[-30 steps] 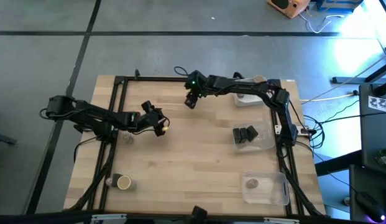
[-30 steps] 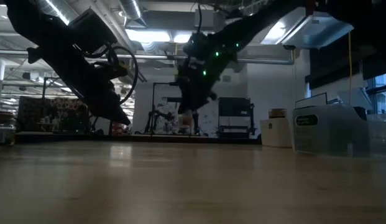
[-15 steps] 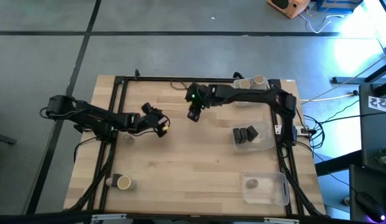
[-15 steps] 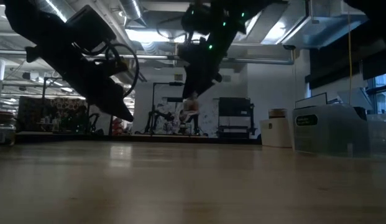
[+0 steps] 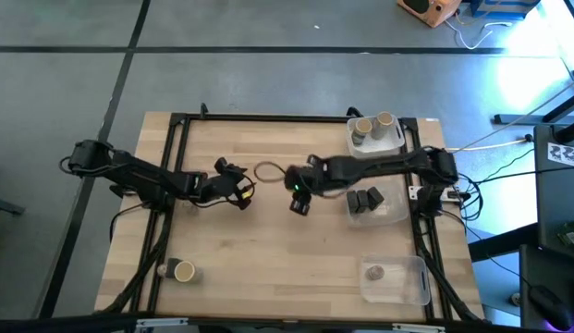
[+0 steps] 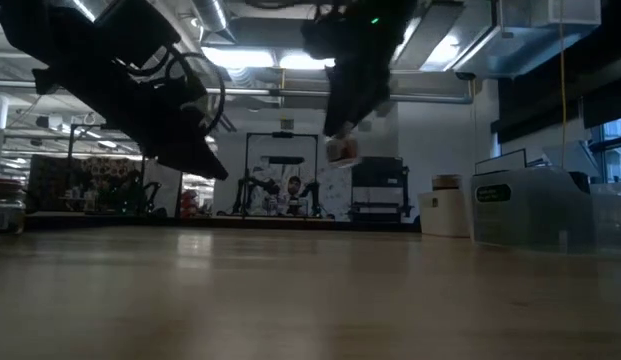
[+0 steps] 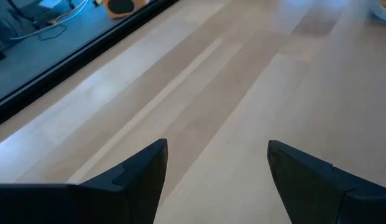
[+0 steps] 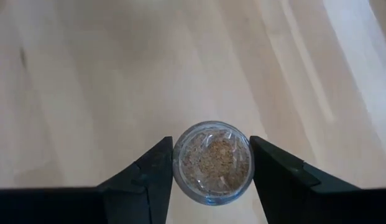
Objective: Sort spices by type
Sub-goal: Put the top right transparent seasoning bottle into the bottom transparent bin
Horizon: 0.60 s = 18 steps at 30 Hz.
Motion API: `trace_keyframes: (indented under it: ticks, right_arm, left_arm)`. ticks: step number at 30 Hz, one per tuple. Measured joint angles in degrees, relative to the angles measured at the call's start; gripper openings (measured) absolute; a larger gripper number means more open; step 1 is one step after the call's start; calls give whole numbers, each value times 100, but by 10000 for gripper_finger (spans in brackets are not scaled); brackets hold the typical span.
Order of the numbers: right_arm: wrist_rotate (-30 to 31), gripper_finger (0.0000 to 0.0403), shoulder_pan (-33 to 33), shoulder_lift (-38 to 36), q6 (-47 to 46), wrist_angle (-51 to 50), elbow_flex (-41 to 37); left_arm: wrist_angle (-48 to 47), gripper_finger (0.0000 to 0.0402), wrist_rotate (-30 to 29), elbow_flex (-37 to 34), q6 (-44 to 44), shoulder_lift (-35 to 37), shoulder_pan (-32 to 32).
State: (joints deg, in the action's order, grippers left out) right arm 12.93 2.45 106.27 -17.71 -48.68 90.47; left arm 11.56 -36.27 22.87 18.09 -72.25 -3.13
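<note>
Your right gripper [image 8: 211, 165] pinches a round clear jar [image 8: 212, 160] of tan spice between its fingers — held above the table's [image 5: 268, 250] middle. Your left gripper [image 7: 216, 165] hovers spread and empty — well apart from that jar.

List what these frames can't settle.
- Round clear jar of tan spice in the right pincer: high view hides it under the arm; kind unclear.
- Small item in the near clear plastic tray: too small to identify.
- Low view: arms backlit; far tray contents unreadable.
</note>
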Motion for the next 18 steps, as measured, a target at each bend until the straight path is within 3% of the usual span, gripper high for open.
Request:
trace_keyframes:
  ticks: [11, 18]
  right_arm:
    - [725, 184, 1349, -1428, -1946, -403, -1177]
    - [1195, 184, 2475, -2054, -3554, -1305, -1359]
  left_arm:
    - [244, 260, -2, 0, 62, 0, -62]
    - [299, 260, -2, 0, 128, 0, -62]
